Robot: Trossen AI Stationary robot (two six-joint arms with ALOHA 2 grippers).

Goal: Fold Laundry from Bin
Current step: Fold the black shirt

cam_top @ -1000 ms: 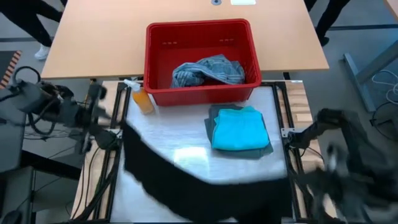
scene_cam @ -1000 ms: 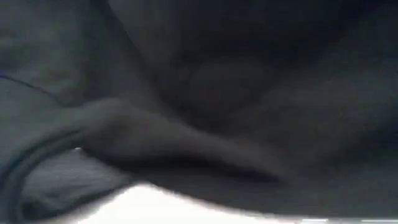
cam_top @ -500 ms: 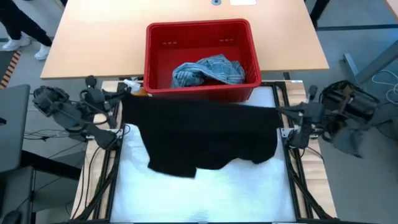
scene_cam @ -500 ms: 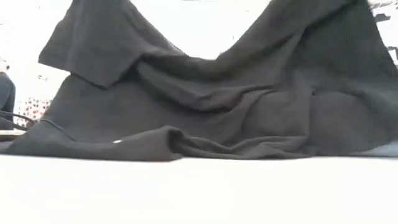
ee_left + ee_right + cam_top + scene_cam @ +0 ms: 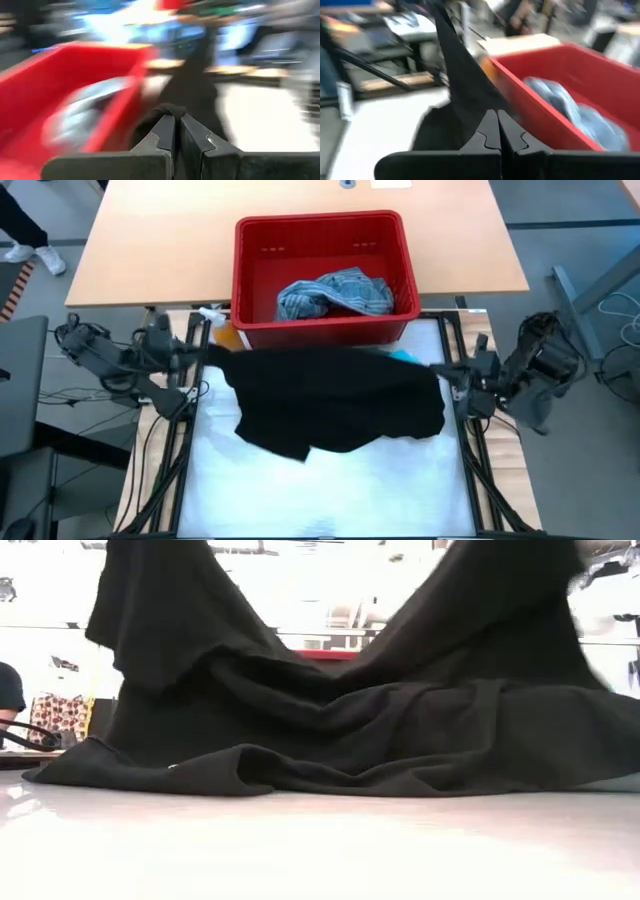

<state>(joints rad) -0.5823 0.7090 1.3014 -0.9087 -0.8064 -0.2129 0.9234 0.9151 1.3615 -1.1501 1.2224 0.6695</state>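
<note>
The soft black garment lies spread across the white table just in front of the red rectangular plastic bin, its two far corners lifted and pulled apart toward the table's sides. In the low view the cloth rises in two peaks from a rumpled heap resting on the white surface.

The left end effector is clamped tight on the garment's left corner at the left edge of the table; its wrist view shows the two dark fingers pressed together with a fold of black fabric pinched at their tips. The right end effector is likewise closed on the right corner, beside the right edge of the table, and its wrist view shows the fingers together with the black cloth stretching up from them.

Inside the bin sits a crumpled mottled blue-grey garment. A sliver of bright turquoise cloth shows at the black garment's far right edge, near the bin's front wall. An orange spray bottle stands at the bin's left front corner, partly hidden.

The bin rests on a pale wooden table beyond the white one. On the grey floor at the upper left, a person's white shoe shows. The low view looks into a bright room with a blurred red strip of the bin between the cloth's peaks.
</note>
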